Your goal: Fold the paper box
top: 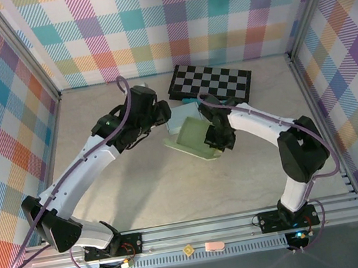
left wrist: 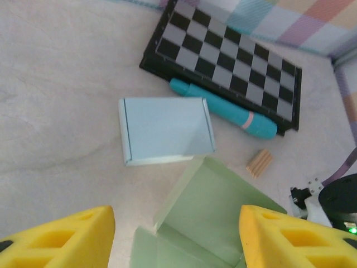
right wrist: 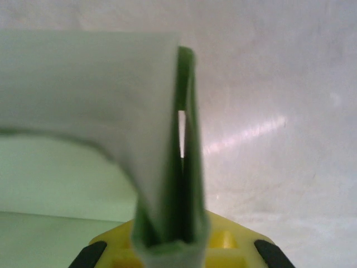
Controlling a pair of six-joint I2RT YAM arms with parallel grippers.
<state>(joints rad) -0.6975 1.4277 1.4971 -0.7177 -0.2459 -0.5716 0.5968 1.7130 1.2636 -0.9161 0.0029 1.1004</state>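
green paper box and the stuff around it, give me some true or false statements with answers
1. The right fingers are shut on a flap of the pale green paper box. True.
2. The left fingers grip the light blue folded paper box. False: they stand open, holding nothing, and that box lies flat on the table.
3. The teal cylindrical marker lies along the edge of the black-and-white checkered board. True.
4. The small ribbed wooden piece sits on the checkered board. False: it lies on the table near the marker's end.
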